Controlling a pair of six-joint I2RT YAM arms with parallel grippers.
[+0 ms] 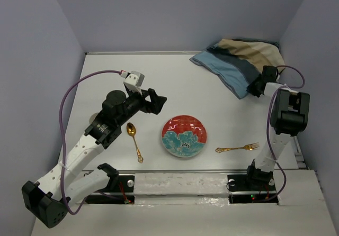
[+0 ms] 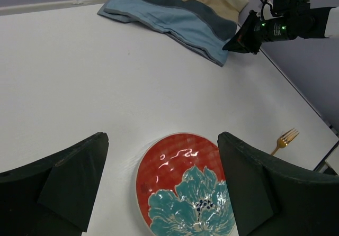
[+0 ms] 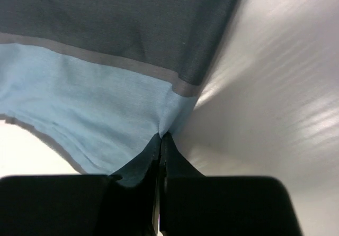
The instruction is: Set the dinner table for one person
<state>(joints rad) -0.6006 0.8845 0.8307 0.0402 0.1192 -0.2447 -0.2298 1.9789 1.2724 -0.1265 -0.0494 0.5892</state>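
The dinner table [image 1: 212, 101] is a white top that fills most of the overhead view. My right gripper [image 3: 160, 142] has its fingers pressed together on the striped cloth mat [image 1: 238, 61], with the light-blue hem pinched between them. The mat lies bunched in the far right corner. My left gripper [image 1: 158, 102] has its fingers wide apart with nothing between them. It is raised over the table left of centre. The red-and-teal plate [image 1: 184, 136] sits flat by the middle of the near edge. The gold spoon [image 1: 134, 141] lies just left of it and the gold fork [image 1: 237, 148] to its right, neither touching the plate.
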